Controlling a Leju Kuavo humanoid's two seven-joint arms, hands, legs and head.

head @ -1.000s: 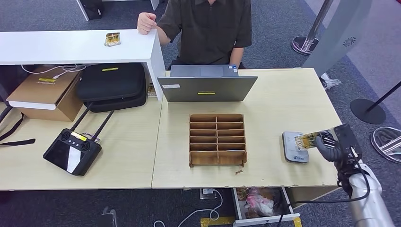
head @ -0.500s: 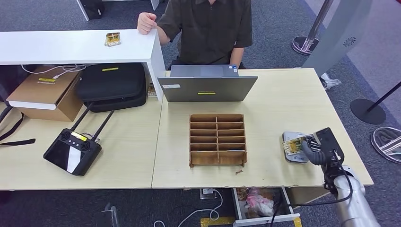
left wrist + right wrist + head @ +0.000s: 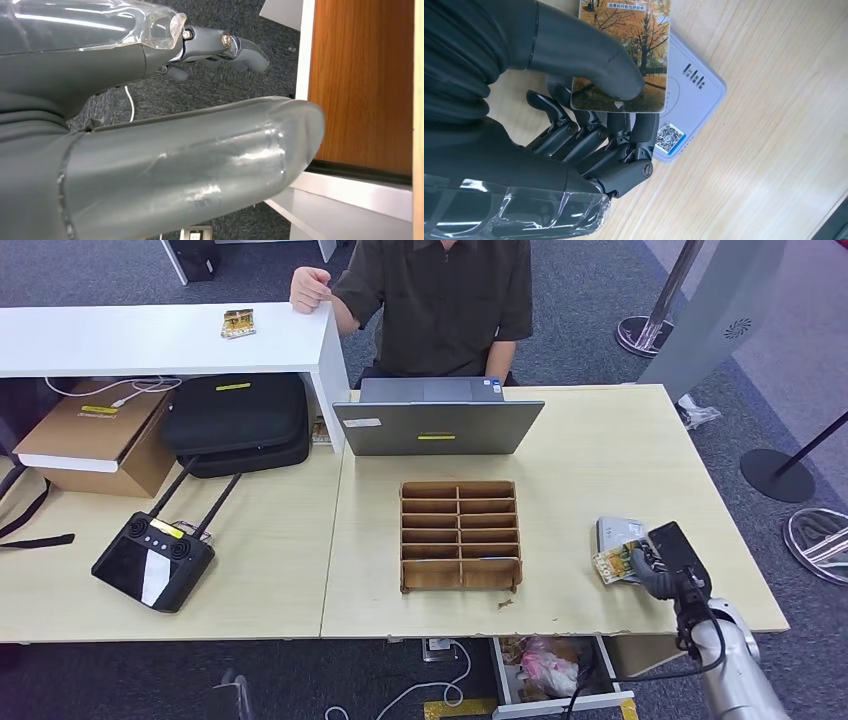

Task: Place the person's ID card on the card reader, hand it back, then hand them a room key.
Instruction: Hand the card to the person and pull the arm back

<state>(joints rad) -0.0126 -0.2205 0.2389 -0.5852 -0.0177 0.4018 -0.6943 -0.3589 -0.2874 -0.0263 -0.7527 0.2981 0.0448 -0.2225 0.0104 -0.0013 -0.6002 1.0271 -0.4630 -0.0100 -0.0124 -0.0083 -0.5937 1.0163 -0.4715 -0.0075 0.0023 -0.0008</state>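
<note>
- At the right end of the light wooden table [image 3: 600,455], the right hand [image 3: 655,565] pinches the ID card [image 3: 614,562] between its thumb and the darker fingers [image 3: 589,137] under it.
- The card, printed with autumn trees, lies over the card reader [image 3: 622,533], a flat pale grey pad with a QR sticker at one corner; whether card and pad actually touch cannot be told.
- In the right wrist view the thumb presses on the card's [image 3: 626,50] face while the reader [image 3: 691,95] juts out past the card's edge.
- The left hand [image 3: 220,47] hangs beside a wooden panel above dark carpet, holding nothing, its fingers stretched apart from the thumb.
- Mid-table stands a wooden divided tray [image 3: 460,535], and behind it a grey laptop [image 3: 438,425].
- A person in a dark shirt [image 3: 440,300] sits behind the laptop, one hand [image 3: 309,287] resting on a white counter [image 3: 150,340] where another card [image 3: 238,322] lies.
- On the left lie a black controller with antennas [image 3: 155,560], a black bag [image 3: 238,420] and a cardboard box [image 3: 95,435].
</note>
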